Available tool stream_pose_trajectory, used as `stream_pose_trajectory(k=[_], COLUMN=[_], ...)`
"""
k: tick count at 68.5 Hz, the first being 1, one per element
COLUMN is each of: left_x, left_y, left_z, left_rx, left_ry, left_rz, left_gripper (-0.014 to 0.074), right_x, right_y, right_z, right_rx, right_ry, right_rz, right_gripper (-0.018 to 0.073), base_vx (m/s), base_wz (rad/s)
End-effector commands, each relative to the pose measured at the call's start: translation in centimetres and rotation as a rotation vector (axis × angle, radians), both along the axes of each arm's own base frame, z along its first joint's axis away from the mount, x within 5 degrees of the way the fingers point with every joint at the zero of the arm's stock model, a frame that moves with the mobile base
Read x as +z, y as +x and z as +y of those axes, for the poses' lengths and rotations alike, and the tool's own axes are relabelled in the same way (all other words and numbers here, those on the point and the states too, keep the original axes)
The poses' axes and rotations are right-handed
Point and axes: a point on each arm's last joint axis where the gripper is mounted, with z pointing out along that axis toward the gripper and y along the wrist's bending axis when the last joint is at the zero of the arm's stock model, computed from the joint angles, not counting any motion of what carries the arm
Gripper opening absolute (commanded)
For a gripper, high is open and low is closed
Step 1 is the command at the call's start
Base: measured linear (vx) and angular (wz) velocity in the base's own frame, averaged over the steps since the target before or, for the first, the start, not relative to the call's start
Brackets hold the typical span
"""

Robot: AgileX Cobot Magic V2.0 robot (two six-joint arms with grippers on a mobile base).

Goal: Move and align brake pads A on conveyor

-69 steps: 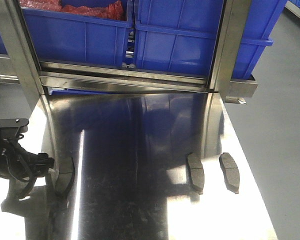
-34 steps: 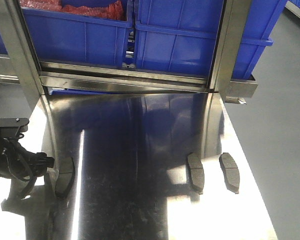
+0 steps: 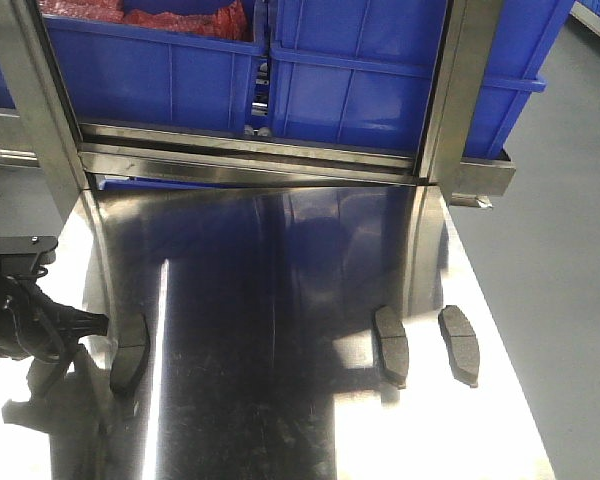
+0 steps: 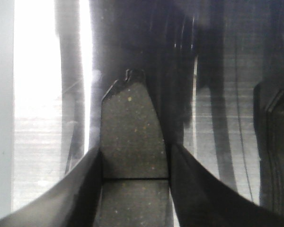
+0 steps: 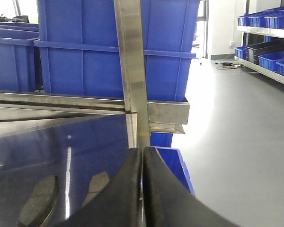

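A dark-grey brake pad (image 4: pixel 132 127) with a groove across it sits between the fingers of my left gripper (image 4: pixel 135 163), which is shut on its two long sides. In the front view this pad (image 3: pixel 130 352) lies under the left gripper at the left of the shiny steel table (image 3: pixel 280 300), with another pad beside it. Two more brake pads (image 3: pixel 391 345) (image 3: pixel 459 345) lie flat at the right of the table. The right wrist view shows them as one pad (image 5: pixel 38 201) and another (image 5: pixel 102 184) left of my right gripper (image 5: pixel 142 152), which is shut and empty. The conveyor is out of view.
Blue plastic crates (image 3: pixel 360 70) stand on a steel frame behind the table, one holding red material (image 3: pixel 180 20). Upright steel posts (image 3: pixel 445 90) (image 3: pixel 40 100) rise at the table's back corners. Grey floor (image 3: pixel 570 250) lies past the table's right edge.
The left arm has hardly moved. The held pad stays almost in place. The two pads on the right have not moved.
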Motion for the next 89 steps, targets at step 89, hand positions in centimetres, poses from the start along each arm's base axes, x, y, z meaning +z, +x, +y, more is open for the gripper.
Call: stream_pose_trajectory(k=[89], left_x=[17.3], left_y=[-14.8], left_z=[0.8], left_rx=[0.001], left_ry=[-0.050], left_rz=[-0.727], left_gripper=[0.0164], right_x=[-0.1], right_y=[0.1], right_z=[0.0], right_rx=[-0.004], right_ry=[-0.006], right_rz=[-0.042], right_gripper=[-0.0008], base_vx=[0.00], base_wz=[0.00])
